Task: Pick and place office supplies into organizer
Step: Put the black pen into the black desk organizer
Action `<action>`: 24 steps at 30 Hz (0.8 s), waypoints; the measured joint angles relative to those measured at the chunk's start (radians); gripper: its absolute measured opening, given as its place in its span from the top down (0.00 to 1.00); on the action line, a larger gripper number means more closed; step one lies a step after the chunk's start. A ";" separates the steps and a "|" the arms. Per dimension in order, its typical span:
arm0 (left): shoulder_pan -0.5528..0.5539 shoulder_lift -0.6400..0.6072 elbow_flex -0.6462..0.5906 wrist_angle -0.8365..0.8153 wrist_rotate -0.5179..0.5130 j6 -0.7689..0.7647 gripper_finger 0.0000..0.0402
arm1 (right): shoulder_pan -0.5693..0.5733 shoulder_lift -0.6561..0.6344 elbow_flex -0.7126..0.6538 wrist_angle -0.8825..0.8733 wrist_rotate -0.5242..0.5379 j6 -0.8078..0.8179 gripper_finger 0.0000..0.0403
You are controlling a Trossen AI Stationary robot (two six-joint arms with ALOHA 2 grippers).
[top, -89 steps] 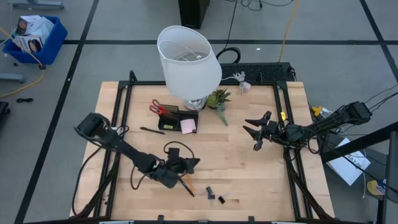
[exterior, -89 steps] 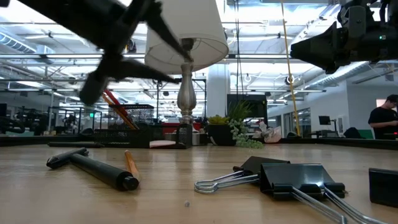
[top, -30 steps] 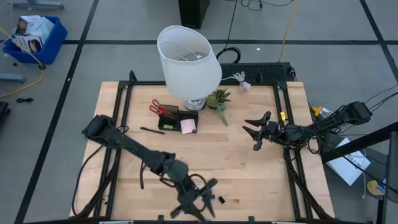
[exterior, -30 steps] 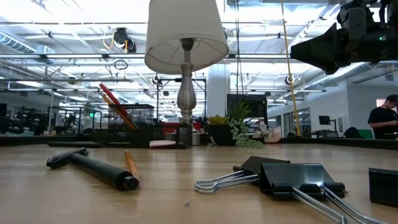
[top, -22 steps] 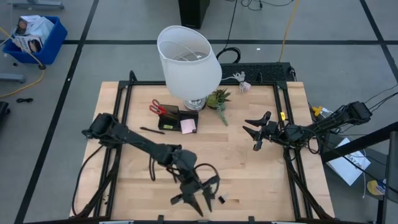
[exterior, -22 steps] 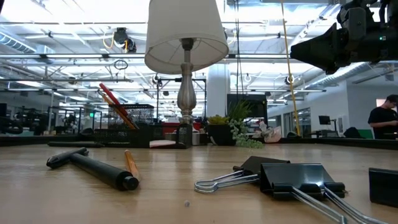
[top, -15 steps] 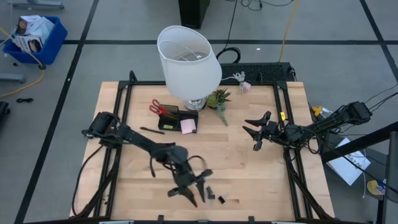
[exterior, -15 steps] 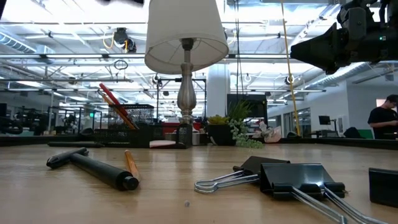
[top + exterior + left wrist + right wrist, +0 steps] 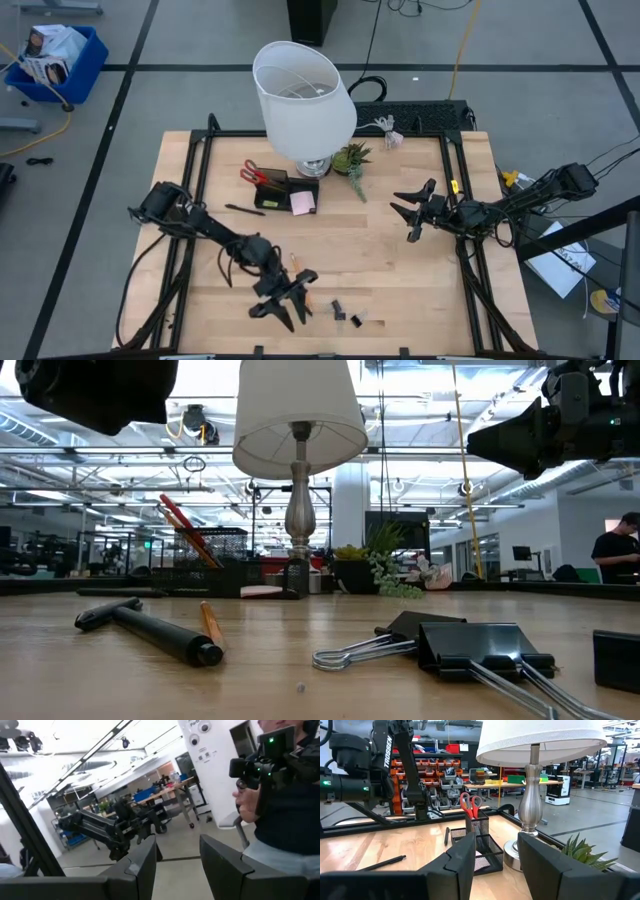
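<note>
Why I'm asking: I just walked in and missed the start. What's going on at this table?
Two robot arms are sorting office supplies into the black organizer by the lamp. The red-handled scissors already stand in it. The left claw hangs open and empty over the table's front part, close to the binder clips and an orange pencil lying loose. The right claw waits open and empty on the right.

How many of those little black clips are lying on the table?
3, clustered near the table's front edge: one clip, a second just in front of it, and a third beside that. The arm may hide more.
</note>
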 joint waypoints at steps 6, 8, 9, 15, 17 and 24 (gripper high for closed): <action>-0.019 -0.001 0.001 -0.087 -0.064 -0.036 0.61 | 0.000 0.000 0.000 0.000 0.000 0.000 0.65; -0.026 0.001 -0.001 -0.141 -0.107 -0.061 0.61 | 0.000 0.000 0.000 0.000 0.000 0.000 0.65; -0.029 0.001 -0.001 -0.160 -0.144 -0.068 0.61 | 0.000 0.000 0.000 0.000 0.000 0.000 0.65; -0.036 0.001 0.000 -0.172 -0.332 -0.204 0.61 | 0.000 0.000 0.000 0.000 0.000 0.000 0.65; -0.041 0.001 0.000 -0.169 -0.317 -0.203 0.61 | 0.000 0.000 0.000 0.000 0.000 0.000 0.65; -0.074 0.001 0.000 -0.169 -0.347 -0.214 0.61 | 0.000 0.000 0.000 0.000 0.000 0.000 0.65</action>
